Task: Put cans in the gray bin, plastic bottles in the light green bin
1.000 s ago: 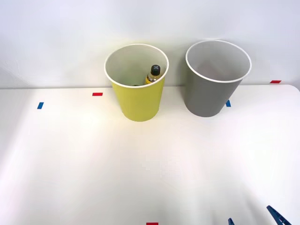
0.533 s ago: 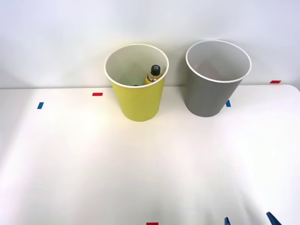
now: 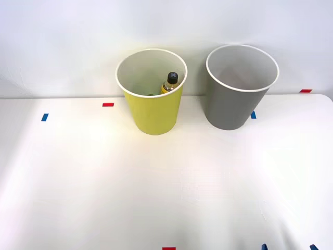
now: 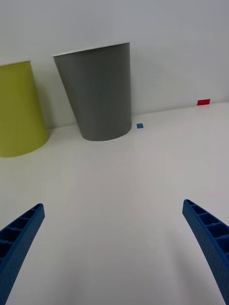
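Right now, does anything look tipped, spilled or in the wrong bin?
Nothing stands out. The light green bin and the gray bin both stand upright, apart, at the table's far edge. A plastic bottle leans inside the light green bin, where it belongs. The right gripper hangs open and holds nothing.

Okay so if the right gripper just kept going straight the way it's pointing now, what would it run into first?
Probably the gray bin. The right gripper is open over bare table, aimed roughly toward that bin's base, with nothing in between. Depth is hard to judge.
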Robot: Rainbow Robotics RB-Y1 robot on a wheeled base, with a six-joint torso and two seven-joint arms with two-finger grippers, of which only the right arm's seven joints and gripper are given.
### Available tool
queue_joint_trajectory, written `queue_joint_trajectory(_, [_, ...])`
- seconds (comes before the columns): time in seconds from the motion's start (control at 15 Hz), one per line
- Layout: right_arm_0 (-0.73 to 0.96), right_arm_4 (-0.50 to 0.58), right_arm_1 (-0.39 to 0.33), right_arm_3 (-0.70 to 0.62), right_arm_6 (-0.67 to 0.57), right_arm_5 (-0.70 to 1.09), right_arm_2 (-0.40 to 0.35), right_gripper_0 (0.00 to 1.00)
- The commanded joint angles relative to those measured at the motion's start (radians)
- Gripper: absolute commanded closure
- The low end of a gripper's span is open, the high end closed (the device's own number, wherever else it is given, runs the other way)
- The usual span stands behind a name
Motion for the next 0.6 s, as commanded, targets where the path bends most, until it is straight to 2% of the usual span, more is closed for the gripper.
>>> queue_joint_trajectory(0.07, [0.000, -0.001, 0.000, 0.000, 0.001, 0.000, 0.000, 0.00])
queue_joint_trajectory(0.6, [0.000, -0.001, 0.000, 0.000, 0.001, 0.000, 0.000, 0.00])
